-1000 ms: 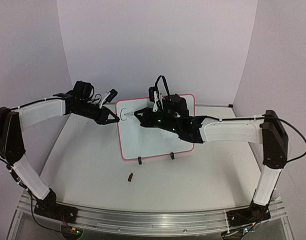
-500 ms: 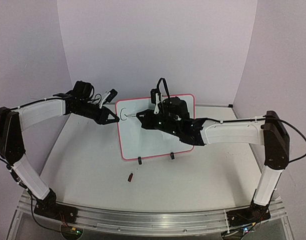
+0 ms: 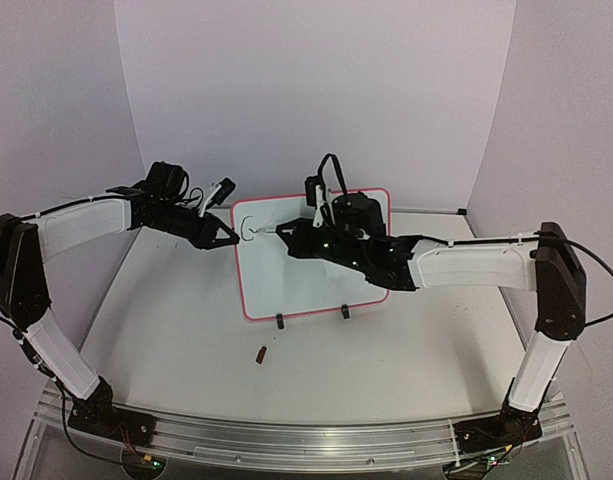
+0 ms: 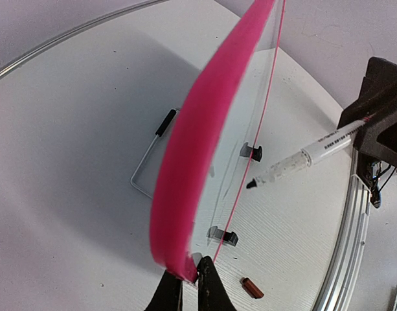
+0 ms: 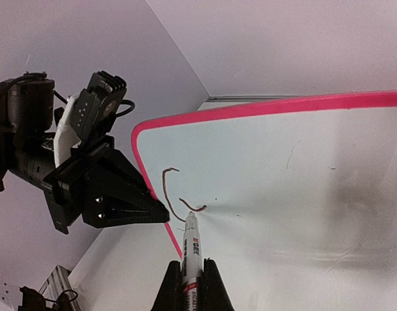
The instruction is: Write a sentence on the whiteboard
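The whiteboard (image 3: 316, 280), white with a pink frame, stands upright on two black clip feet (image 3: 280, 321). My left gripper (image 3: 233, 239) is shut on its left frame edge; in the left wrist view the fingers (image 4: 188, 293) pinch the pink frame (image 4: 198, 149). My right gripper (image 3: 292, 237) is shut on a white marker (image 5: 190, 249), whose tip is just in front of the board's upper left. Of the sentence only one curved dark stroke (image 5: 174, 197) shows, like a started "G" (image 3: 248, 228). The marker also shows in the left wrist view (image 4: 305, 157).
A small red-brown marker cap (image 3: 261, 353) lies on the table in front of the board and also shows in the left wrist view (image 4: 252, 287). A wire stand (image 4: 148, 165) sits behind the board. Lilac walls close in the back and sides.
My right gripper has shifted slightly to the right along the board with the marker. My left arm and the board have not moved.
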Motion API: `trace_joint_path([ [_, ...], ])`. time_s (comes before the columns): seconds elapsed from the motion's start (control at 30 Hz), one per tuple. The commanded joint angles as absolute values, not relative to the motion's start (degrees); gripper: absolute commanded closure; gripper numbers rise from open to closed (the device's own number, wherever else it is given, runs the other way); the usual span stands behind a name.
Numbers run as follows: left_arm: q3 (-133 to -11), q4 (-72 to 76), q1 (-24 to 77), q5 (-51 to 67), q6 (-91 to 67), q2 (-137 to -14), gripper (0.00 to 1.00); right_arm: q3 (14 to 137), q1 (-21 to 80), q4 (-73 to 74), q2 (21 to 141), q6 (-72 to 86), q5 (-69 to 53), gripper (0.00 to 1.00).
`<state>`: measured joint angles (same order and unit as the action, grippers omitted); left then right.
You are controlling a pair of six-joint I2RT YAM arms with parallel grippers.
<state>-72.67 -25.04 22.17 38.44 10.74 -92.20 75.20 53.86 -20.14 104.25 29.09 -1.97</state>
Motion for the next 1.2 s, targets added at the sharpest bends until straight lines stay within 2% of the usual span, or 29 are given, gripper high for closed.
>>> trace_joint_path([
  [0.0,-73.2,-25.5,22.3,34.8,13.0,-91.5,1.00,77.1,53.8,-22.5,101.8,27.5,-8.2,1.00],
  [0.5,-73.2,-25.5,22.3,34.7,13.1,-91.6,1.00,78.9,53.9,-19.8,104.4,28.2,-2.3,1.00],
  [1.17,-73.2,-25.6,22.3,34.6,13.1,-91.6,1.00,80.5,53.9,-17.0,106.6,28.9,-0.8,1.00],
])
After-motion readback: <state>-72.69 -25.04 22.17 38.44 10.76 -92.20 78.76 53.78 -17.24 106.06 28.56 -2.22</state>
